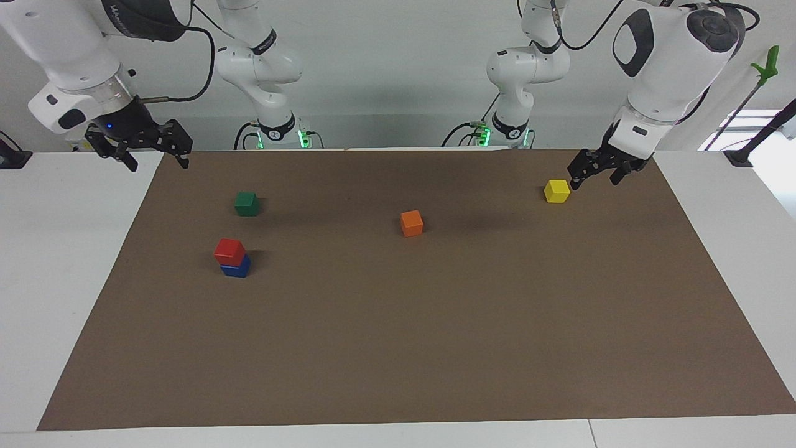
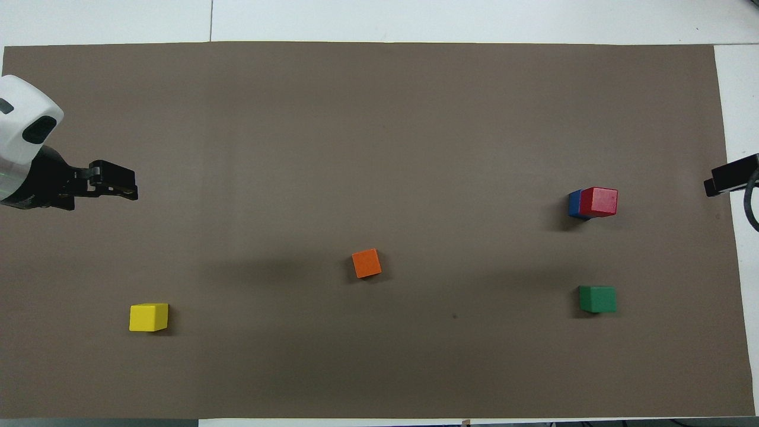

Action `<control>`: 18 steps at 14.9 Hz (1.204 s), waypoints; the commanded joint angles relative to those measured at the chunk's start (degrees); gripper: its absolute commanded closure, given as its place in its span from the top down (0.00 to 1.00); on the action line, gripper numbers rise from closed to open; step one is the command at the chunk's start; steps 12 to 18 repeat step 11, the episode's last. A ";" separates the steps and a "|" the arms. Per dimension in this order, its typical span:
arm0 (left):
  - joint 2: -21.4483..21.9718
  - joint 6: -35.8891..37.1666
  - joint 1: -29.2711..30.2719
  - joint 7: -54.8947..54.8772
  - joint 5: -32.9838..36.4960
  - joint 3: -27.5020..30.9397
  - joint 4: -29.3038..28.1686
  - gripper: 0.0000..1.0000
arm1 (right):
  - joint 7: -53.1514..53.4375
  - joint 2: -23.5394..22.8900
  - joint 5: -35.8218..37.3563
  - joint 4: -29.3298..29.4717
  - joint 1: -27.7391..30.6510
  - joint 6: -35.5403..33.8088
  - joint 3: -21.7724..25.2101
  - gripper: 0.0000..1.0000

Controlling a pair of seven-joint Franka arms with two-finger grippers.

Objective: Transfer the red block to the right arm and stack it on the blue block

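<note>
Two blocks stacked: red block point(image 1: 229, 251) on blue block point(image 1: 237, 267); right tool point(image 1: 157, 149) & left tool point(image 1: 596, 172) released, empty

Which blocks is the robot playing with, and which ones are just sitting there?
Part of the job:
red block, sitting on top of the blue one
blue block, under it
right gripper, open, holding nothing
left gripper, holding nothing

Just sitting there:
green block
orange block
yellow block

A robotics lab: two white jointed arms point(image 1: 659, 68) stand bolted at the desk point(image 1: 68, 249), cables trailing beside them, with a brown mat point(image 1: 435, 323) spread on the desk under small coloured test cubes point(image 1: 411, 223).
</note>
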State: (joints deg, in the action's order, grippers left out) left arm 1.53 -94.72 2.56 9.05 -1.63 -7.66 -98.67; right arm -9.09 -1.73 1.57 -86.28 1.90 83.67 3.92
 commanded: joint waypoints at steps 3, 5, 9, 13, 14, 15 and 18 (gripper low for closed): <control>1.46 -0.21 -0.10 0.00 1.02 0.28 -1.43 1.00 | -0.57 0.06 0.80 0.50 -0.06 0.09 0.39 1.00; 1.46 -0.29 -0.10 0.09 0.93 0.28 -1.34 1.00 | -0.49 0.15 0.89 0.41 0.12 0.09 0.39 1.00; 1.46 -0.29 -0.10 0.08 0.93 0.28 -1.35 1.00 | -0.40 0.15 0.80 0.32 0.03 0.44 0.39 1.00; 1.46 -0.29 -0.10 0.09 0.93 0.28 -1.43 1.00 | -0.40 0.15 0.80 0.32 0.03 0.44 0.39 1.00; 1.46 -0.29 -0.10 0.09 0.93 0.28 -1.43 1.00 | -0.40 0.15 0.80 0.32 0.03 0.44 0.39 1.00; 1.46 -0.29 -0.10 0.09 0.93 0.28 -1.43 1.00 | -0.40 0.15 0.80 0.32 0.03 0.44 0.39 1.00; 1.46 -0.29 -0.10 0.09 0.93 0.28 -1.43 1.00 | -0.40 0.15 0.80 0.32 0.03 0.44 0.39 1.00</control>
